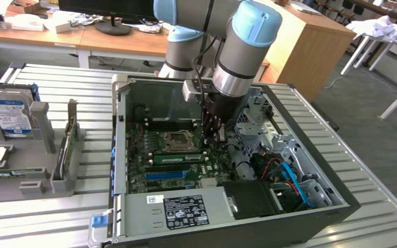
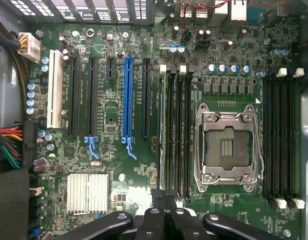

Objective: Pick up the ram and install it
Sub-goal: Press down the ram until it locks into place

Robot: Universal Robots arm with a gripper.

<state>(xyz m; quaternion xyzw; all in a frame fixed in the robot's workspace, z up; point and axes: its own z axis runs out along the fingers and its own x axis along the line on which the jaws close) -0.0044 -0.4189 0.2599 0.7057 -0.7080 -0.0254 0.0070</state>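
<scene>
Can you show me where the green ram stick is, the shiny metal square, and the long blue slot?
ram (image 1: 178, 158): exterior view, on its pale label strip.
metal square socket (image 2: 227, 151): wrist view, on its middle.
blue slot (image 2: 127, 97): wrist view, midway along its length.

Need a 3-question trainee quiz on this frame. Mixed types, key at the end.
1. True or false: the gripper hangs outside the computer case.
2. One long slot stands among the black expansion slots. What colour is it? A red, B blue, C yellow.
3. In the exterior view, which green stick sits beside the CPU socket?
Key: 1 false, it is inside the case, over the motherboard; 2 B; 3 the ram.
</scene>
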